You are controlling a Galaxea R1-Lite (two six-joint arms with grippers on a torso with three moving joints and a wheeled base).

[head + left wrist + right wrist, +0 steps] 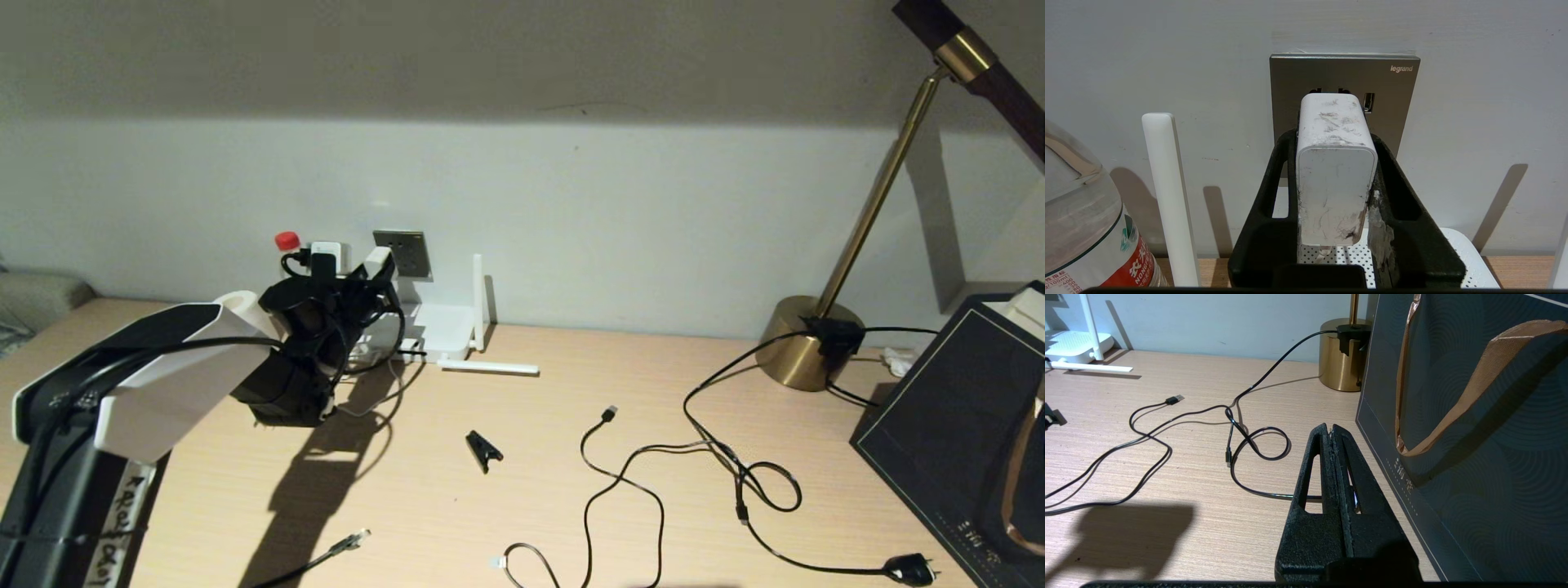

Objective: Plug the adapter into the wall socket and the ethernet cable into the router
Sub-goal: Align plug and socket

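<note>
The left gripper [1336,171] had its jaws pinching the adapter [1336,171] by its two sides, up at the wall socket [1343,77] on the wall behind the worktop [571,457]. In the left wrist view the adapter's front end was right at the socket's dark holes, but the prongs were hidden, so I could not tell if they were in.

What could have gone wrong? If the prongs were a bit off from the holes, a push might have made them scrape the grey plate and tip the adapter in the jaws. The grip was only on the smooth sides (and they looked scuffed), so it could have slid back instead of going in. The router [1457,249] sat just under the adapter and a water bottle [1081,212] stood close by, so a sideways slip might have bumped an antenna [1167,196].

The ethernet cable [343,545] lay at the near edge, untouched. The right gripper [1332,435] waited by a dark paper bag [1474,416], jaws pressed together.
</note>
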